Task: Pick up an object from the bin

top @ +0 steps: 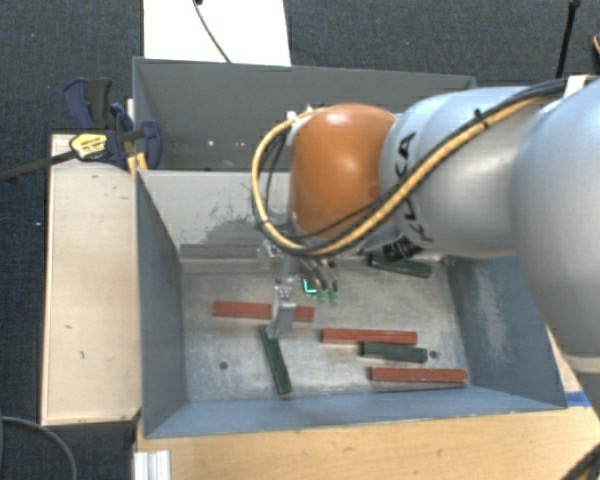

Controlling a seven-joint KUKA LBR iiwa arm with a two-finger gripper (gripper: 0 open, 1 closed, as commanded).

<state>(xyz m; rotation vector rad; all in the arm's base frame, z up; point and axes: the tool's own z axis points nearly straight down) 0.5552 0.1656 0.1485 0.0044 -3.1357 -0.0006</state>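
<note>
The bin [160, 298] is grey metal with a matt finish. Its floor looks scuffed, with pale scratches toward the back wall. The red bars [368, 336] and green bars [276, 363] are matt and smooth-faced, of a material I cannot tell. The arm [500, 168] has a smooth, satin silver shell. Its orange cover [340, 168] is glossy.

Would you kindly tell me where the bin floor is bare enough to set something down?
Free: the near-left floor, bordered by the left red stick and the slanted dark green stick; also the floor along the right wall. Crowded: around the tool and the three sticks right of centre.
</note>
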